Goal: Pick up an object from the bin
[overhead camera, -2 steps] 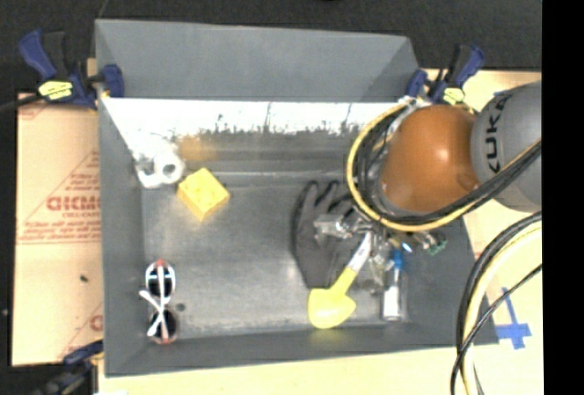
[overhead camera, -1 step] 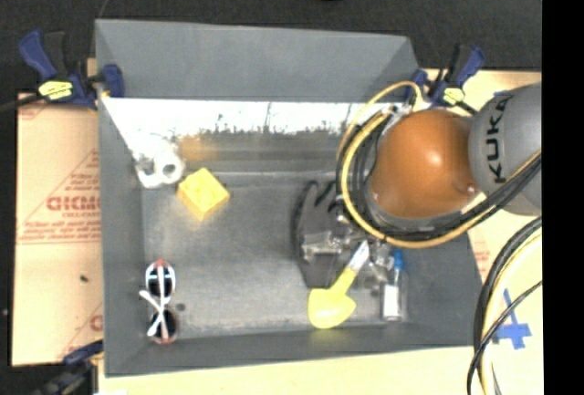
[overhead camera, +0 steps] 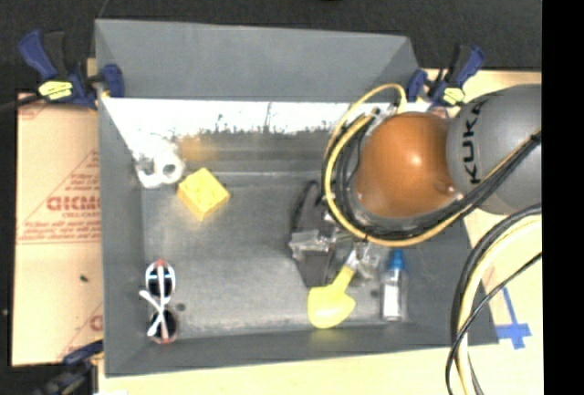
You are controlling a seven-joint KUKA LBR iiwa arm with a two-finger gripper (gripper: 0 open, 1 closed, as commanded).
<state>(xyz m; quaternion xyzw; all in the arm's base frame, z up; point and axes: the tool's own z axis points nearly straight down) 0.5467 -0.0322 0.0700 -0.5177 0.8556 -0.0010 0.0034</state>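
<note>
Left to right across the bin (overhead camera: 119, 229). By its lower-left corner lies a red, white and black toy pair of glasses (overhead camera: 161, 302). Near the upper-left corner lies a white roll (overhead camera: 157, 167), with a yellow block (overhead camera: 203, 193) just beside it. Right of centre, the end effector (overhead camera: 319, 254) hangs low over the bin floor; you cannot tell whether it is open or closed. Just below it, against the bin's lower edge, lies the likely target: a yellow pear-shaped piece (overhead camera: 328, 306), smooth and rounded, its narrow neck pointing up toward the end effector. A small clear bottle (overhead camera: 392, 293) with a blue cap lies just beside it on the right. Centre over the neck before you close, and keep clear of the bottle and the bin wall.
</note>
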